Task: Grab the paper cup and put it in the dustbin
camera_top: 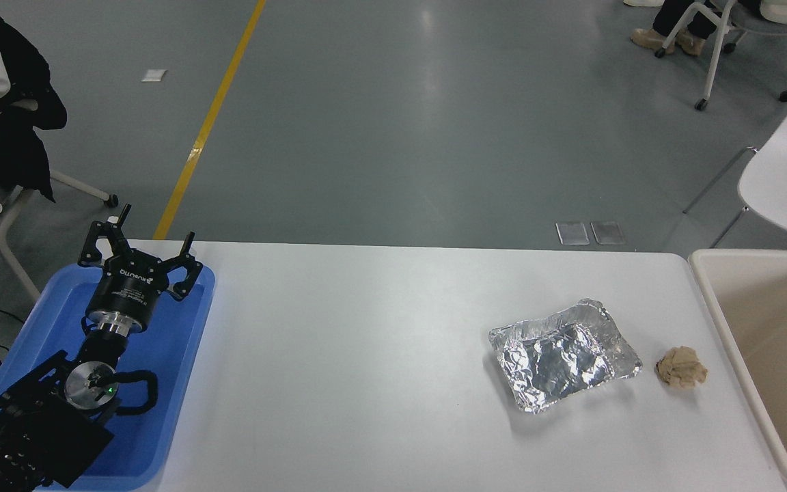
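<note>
The left tool (139, 254) is parked at the lower left of the frame over the blue tray (182, 383), its fingers spread apart and grasping nothing. The right tool does not show anywhere in the frame, so its state cannot be told. Out across the white desk (366, 383), a crinkled foil tray (563, 355) lies right of centre, with a crumpled brown paper ball (682, 367) just beside it. At the right edge stands the dustbin (721, 321); the part of its inside that shows is bare.

The paper cup is nowhere in view, so its place, its pointing and its long axis cannot be read. The risk, as I judge it, is a release made off frame: if the cup is not over the bin's opening, it could fall outside unseen.
</note>
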